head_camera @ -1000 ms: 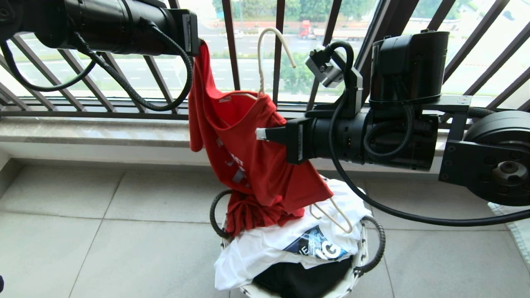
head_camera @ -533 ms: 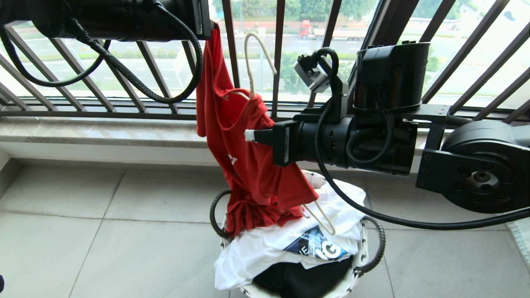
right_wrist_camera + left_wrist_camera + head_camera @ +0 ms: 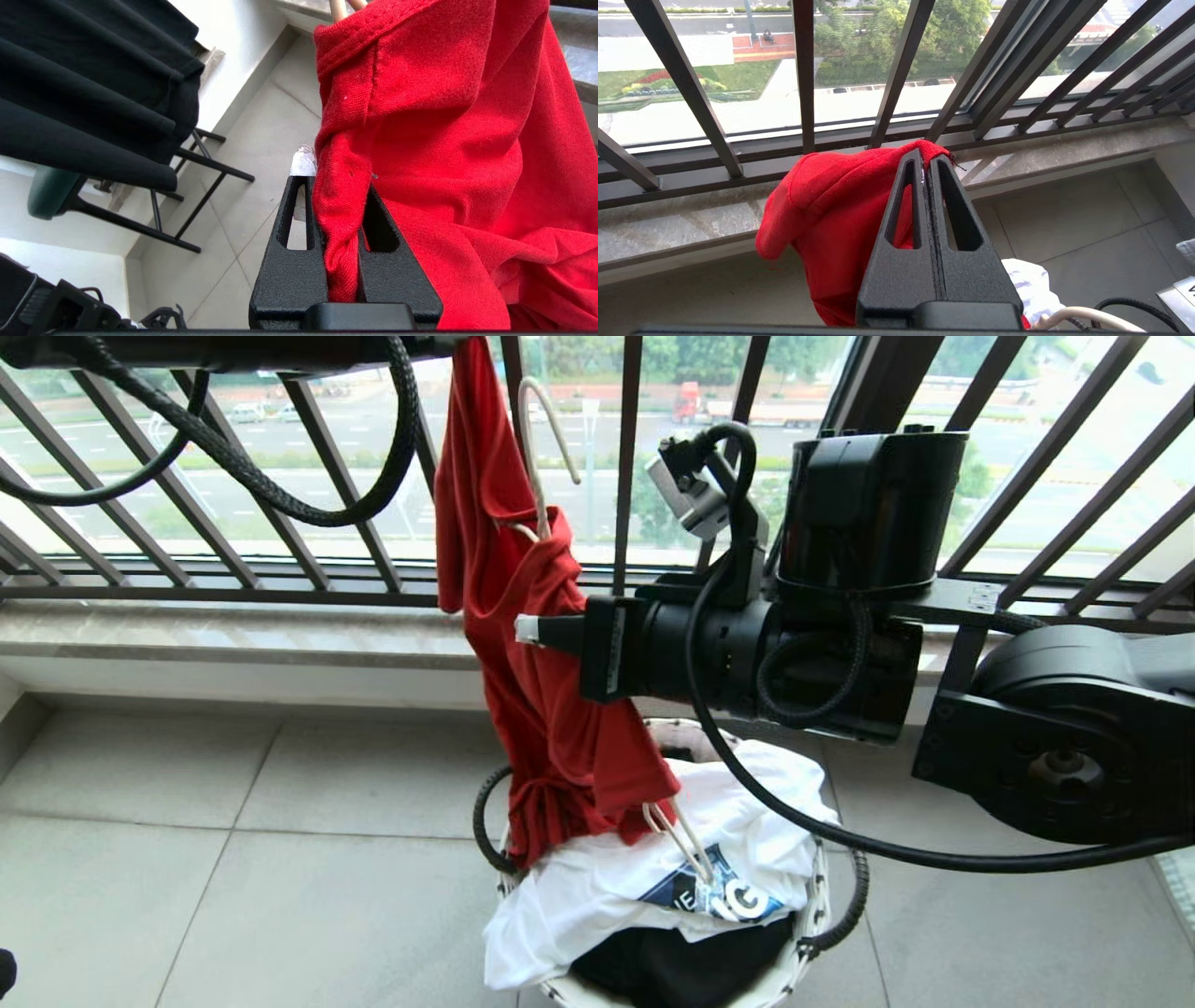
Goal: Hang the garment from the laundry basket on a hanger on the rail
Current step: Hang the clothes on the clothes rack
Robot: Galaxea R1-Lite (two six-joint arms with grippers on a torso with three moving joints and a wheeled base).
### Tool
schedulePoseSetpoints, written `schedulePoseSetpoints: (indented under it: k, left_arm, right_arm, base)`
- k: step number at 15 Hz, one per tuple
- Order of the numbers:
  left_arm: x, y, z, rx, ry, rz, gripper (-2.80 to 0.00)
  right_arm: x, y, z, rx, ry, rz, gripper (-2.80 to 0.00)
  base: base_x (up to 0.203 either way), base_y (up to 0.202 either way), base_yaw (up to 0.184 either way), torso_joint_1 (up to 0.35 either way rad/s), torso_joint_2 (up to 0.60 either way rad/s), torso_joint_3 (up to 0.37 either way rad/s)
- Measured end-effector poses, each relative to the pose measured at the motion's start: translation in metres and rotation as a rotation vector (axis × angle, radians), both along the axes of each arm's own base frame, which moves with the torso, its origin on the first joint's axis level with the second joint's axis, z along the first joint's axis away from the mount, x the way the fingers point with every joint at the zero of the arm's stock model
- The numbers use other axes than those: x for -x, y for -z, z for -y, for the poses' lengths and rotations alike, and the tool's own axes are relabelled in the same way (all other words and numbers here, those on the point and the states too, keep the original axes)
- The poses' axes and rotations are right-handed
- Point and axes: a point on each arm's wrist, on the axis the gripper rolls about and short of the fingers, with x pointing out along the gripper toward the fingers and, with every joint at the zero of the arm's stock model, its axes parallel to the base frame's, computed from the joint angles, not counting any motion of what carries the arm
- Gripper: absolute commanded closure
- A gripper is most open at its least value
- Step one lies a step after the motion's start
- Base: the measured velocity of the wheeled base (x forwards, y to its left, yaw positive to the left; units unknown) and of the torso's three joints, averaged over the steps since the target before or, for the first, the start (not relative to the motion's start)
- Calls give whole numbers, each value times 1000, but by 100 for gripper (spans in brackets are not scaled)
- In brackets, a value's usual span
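The red garment [image 3: 551, 709] hangs stretched and twisted above the laundry basket [image 3: 812, 915], its bunched hem resting on the clothes inside. At the top edge of the head view my left gripper [image 3: 928, 161] is shut on a corner of the garment [image 3: 831, 219]. My right gripper [image 3: 527, 630] comes in level from the right, shut on a fold of the garment [image 3: 444, 163] near the collar. The cream hanger sits inside the shirt: its hook [image 3: 541, 448] rises out of the neck and one corner [image 3: 681, 840] pokes out below the hem. The rail is out of view.
A white printed T-shirt [image 3: 597, 896] and a black T-shirt [image 3: 681, 961] fill the basket. The black balcony railing [image 3: 625, 457] and a stone ledge [image 3: 233, 635] stand close behind. A dark garment hangs beside a dark green stool with black legs [image 3: 196, 158] in the right wrist view.
The left arm has risen almost out of the top of the head view, pulling the garment taller and narrower. The right gripper has moved left with its fold. The hanger hook has shifted left and up.
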Motion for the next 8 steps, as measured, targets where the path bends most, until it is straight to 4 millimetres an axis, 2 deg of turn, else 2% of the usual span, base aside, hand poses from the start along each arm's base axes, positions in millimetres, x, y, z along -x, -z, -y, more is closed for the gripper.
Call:
schedulePoseSetpoints:
  k: [3, 8]
  left_arm:
    - [2, 5, 2, 29, 14, -69, 0]
    - [9, 15, 19, 56, 82, -145, 0]
  right_arm:
    - [-1, -2, 1, -18, 4, 0, 0]
    - [-1, -2, 1, -21, 6, -2, 0]
  base:
    - [0, 0, 0, 0, 0, 0]
    - [0, 0, 0, 0, 0, 0]
